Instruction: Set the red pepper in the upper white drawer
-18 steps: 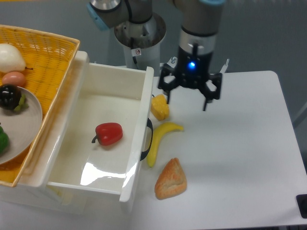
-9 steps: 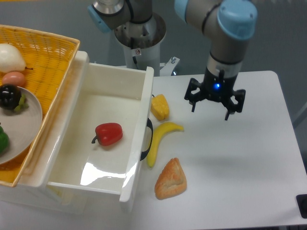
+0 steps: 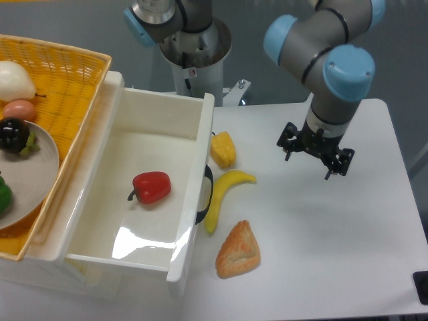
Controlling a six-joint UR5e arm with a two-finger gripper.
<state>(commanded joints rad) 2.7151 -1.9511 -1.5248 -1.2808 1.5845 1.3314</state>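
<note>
You see the yellow wicker basket (image 3: 67,87) cut off at the left edge, and the grey plate (image 3: 37,170) inside it only in part; the green item on that plate is mostly out of frame. A dark corner shows at the lower right edge, too cropped to identify. The red pepper (image 3: 152,186) lies on its side in the upper white drawer (image 3: 157,120), glossy, with its dark stem pointing left. The drawer stands pulled open, its dark handle beside the banana (image 3: 224,194). Your claw (image 3: 315,155) hangs released and empty over the white surface (image 3: 334,241), well apart from the drawer.
</note>
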